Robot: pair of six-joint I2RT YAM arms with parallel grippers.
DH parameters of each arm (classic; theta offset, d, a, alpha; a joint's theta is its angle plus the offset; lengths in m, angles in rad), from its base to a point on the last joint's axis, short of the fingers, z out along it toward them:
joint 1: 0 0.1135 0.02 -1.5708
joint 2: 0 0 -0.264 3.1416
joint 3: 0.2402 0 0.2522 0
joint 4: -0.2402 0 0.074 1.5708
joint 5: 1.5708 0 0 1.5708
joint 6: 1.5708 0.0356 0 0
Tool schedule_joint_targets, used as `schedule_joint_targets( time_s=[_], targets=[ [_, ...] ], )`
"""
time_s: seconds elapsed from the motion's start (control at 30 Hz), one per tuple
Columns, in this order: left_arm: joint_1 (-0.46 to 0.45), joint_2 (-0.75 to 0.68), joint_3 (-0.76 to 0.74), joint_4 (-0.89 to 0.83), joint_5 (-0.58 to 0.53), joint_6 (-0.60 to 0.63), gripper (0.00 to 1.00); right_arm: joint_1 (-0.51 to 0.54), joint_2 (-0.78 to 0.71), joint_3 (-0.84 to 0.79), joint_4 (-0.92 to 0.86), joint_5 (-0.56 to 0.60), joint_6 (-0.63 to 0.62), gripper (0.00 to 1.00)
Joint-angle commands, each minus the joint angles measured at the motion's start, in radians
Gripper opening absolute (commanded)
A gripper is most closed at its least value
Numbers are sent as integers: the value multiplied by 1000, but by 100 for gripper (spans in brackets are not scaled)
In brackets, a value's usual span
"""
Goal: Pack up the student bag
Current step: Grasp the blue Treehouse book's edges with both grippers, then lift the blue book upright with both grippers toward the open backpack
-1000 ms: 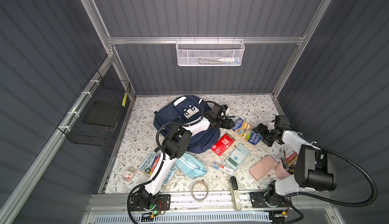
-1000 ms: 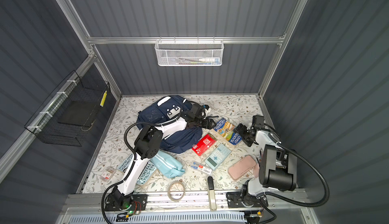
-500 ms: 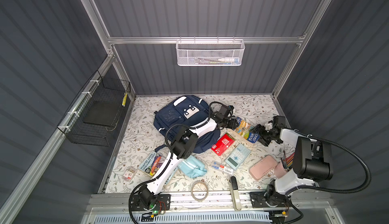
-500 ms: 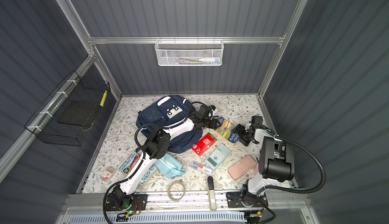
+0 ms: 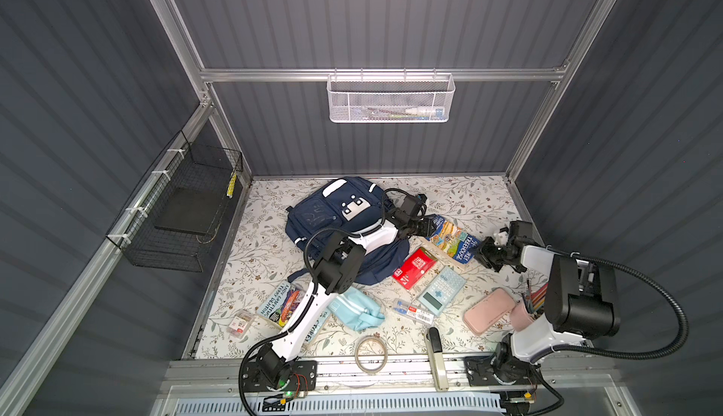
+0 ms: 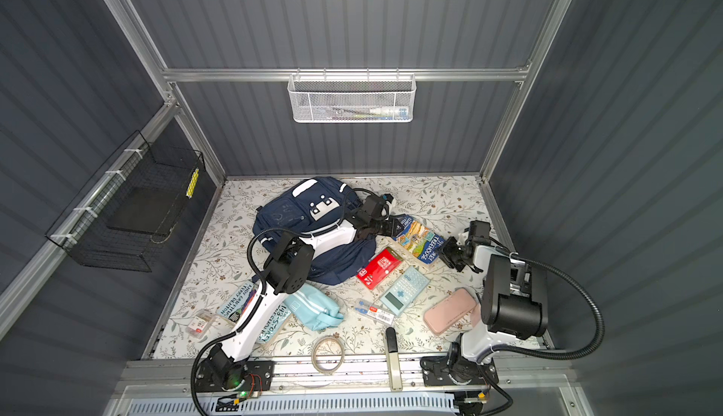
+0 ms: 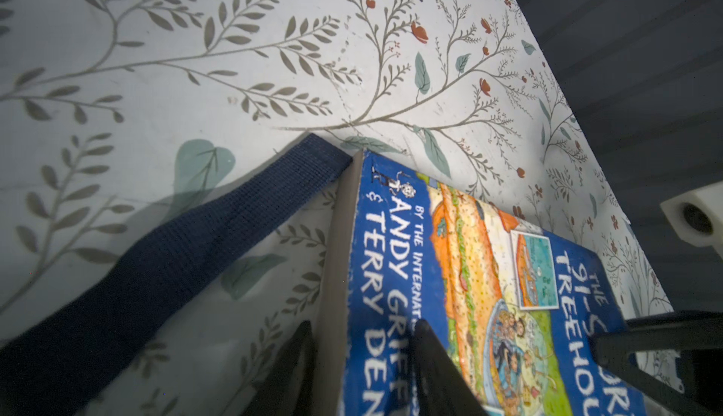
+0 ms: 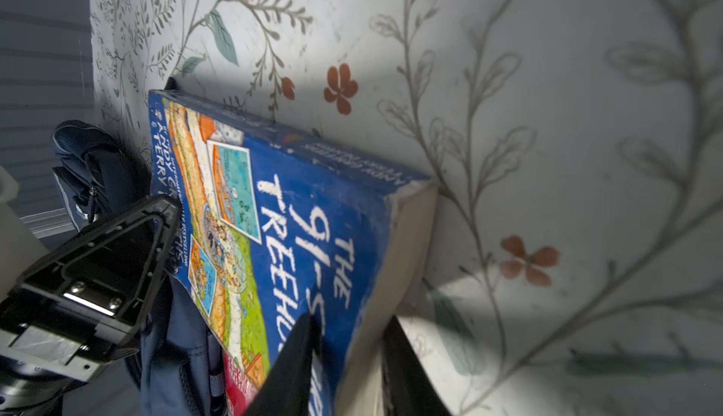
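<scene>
Looks barely begun. Finds bag (image 5: 313,214) near the back edge of the surface (image 5: 469,199), left of middle, nothing visibly inside. Clamps left claw (image 5: 425,227) on one end of book (image 5: 455,242), right claw (image 5: 483,255) on the other. Leaves calculator (image 5: 442,291), tape (image 5: 371,353) loose frontward.

Grey ribbed walls (image 5: 371,23); floral floor (image 5: 469,195); white mesh basket (image 5: 390,99), black wire basket (image 5: 176,214) wall-mounted.

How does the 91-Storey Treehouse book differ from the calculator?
The 91-Storey Treehouse book is thick with a dark blue illustrated cover; the calculator is thin and pale blue. The left gripper and right gripper pinch the book's ends; the calculator lies untouched. Both sit right of the student bag.
</scene>
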Motion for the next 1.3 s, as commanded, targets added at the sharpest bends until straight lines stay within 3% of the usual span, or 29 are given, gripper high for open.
schedule_joint_targets(
  time_s=[0.0,0.07,0.13,0.23,0.4,0.5,0.63,0.8,0.83,0.9,1.0,1.17,1.27],
  targets=[
    [-38,25,-57,-119,41,-13,42,28,-19,-19,61,-97,0,32],
    [-38,26,-60,-117,41,-21,32,28,-25,-5,-15,-42,3,55],
    [-38,23,-73,-110,39,-33,30,25,-52,-5,-88,57,4,65],
    [-38,17,-101,-82,37,-47,14,16,-45,-11,-122,108,-1,69],
    [-37,30,-101,-56,103,-83,5,16,49,-33,68,-107,53,70],
    [-38,13,-133,-30,117,-99,0,19,29,-41,93,-166,46,60],
    [-37,-25,-172,22,157,-137,0,8,6,-36,71,-157,10,26],
    [-36,-73,-179,14,141,-127,1,-12,-21,-40,69,-187,-7,0],
    [-36,-84,-184,7,133,-121,8,-11,-30,-34,54,-188,-16,0],
    [-37,-113,-200,-4,110,-108,32,-11,-60,-25,16,-182,-38,0],
    [-37,-162,-209,-4,96,-82,54,-11,-122,-32,1,-198,-54,0],
    [-29,-166,-178,-56,44,-47,72,-10,-260,-40,22,-276,-42,0],
    [-16,-206,-280,78,68,-86,83,-10,-312,-11,-55,-280,-104,0]
  ],
)
